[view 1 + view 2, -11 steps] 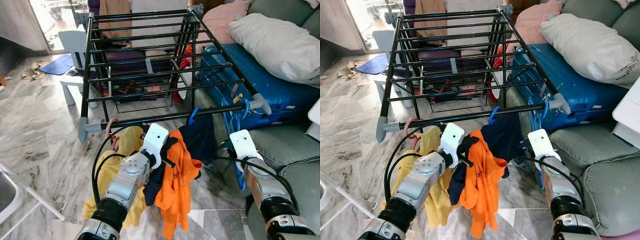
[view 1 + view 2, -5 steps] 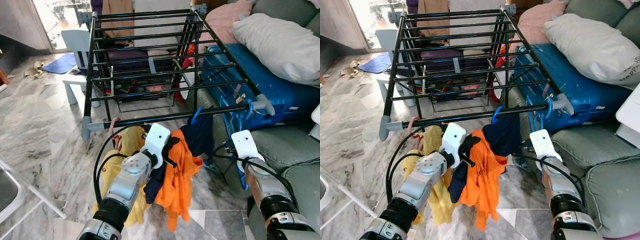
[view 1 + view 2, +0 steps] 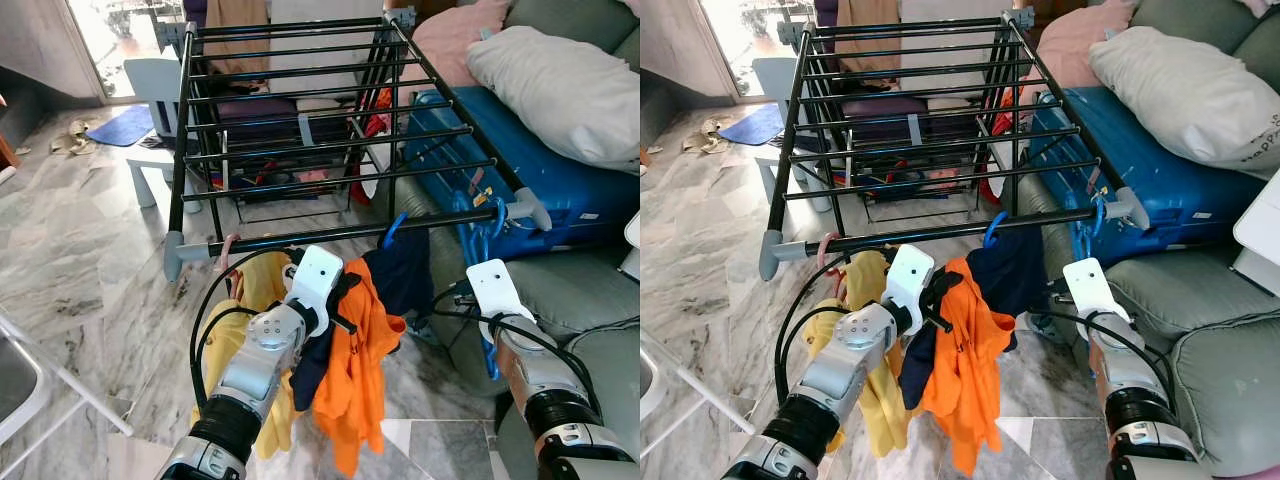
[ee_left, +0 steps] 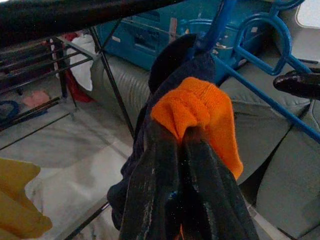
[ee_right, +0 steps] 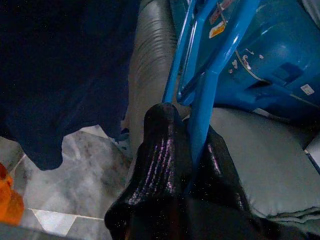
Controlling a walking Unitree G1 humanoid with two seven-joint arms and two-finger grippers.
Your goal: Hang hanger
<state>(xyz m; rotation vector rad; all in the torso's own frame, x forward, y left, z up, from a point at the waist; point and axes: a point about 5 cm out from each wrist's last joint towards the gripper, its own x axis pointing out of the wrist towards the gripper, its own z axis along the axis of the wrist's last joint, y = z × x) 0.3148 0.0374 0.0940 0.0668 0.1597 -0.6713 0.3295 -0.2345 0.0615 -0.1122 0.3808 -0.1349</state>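
A black drying rack [image 3: 300,120] stands before me. Its front rail [image 3: 330,236] carries a blue hanger hook [image 3: 392,228] with a navy garment [image 3: 400,275]. My left gripper [image 3: 343,300] sits just below that rail, shut on an orange garment [image 4: 197,105] that drapes down over it. To the right, my right gripper [image 3: 1056,291] is shut on the bar of a blue hanger [image 5: 206,95]. That hanger's hook is at the rail's right end. A yellow garment [image 3: 250,300] hangs from a pink hook [image 3: 226,249] on the left.
A blue suitcase [image 3: 540,170] lies right of the rack, against a grey sofa [image 3: 590,300] with a white pillow [image 3: 560,85]. A pale chair [image 3: 150,90] stands behind the rack. White folding legs [image 3: 60,385] cross the marble floor at left.
The camera has shifted slightly. Both grippers keep their hold and their places under the front rail.
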